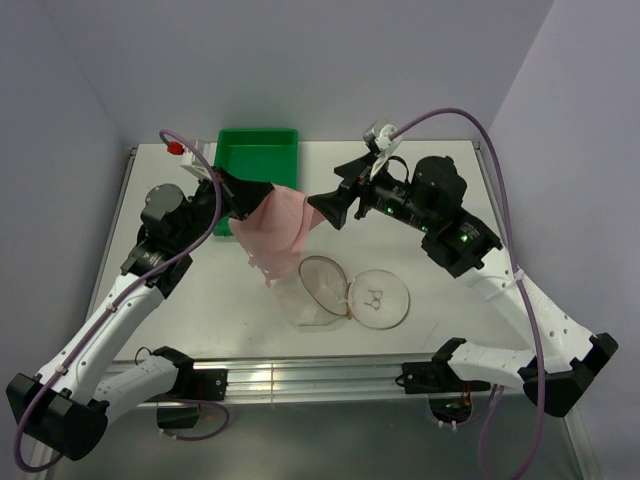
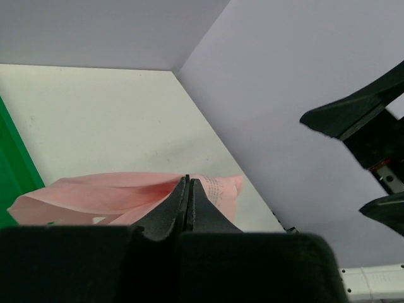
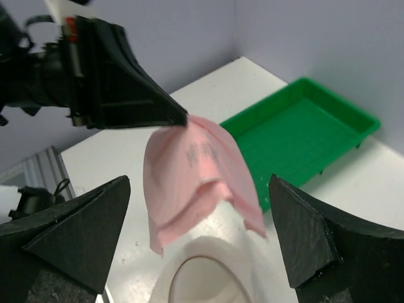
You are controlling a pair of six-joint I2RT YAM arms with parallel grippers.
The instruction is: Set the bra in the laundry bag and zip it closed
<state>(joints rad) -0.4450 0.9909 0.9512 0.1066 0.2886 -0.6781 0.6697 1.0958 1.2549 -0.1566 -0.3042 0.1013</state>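
The bra is up in the air, a pale pink drape hanging at the middle of the table, with its lower end trailing down toward the surface. It is pinched at its top edge by the left gripper, jaws pressed together on a fold of the fabric (the left wrist view shows the two fingers meeting with pink cloth spilling out on both sides).

Over at 3 o'clock from that pinch comes the right gripper, jaws spread wide and facing the cloth from close by. I cannot tell from overhead whether it touches. From its own camera the bra hangs ahead, framed between the two black fingers.

At 5 o'clock from the bra, the laundry bag lies flat on the table, opened out in two round halves, nothing inside. At 12 o'clock sits the green tray, against the far edge.
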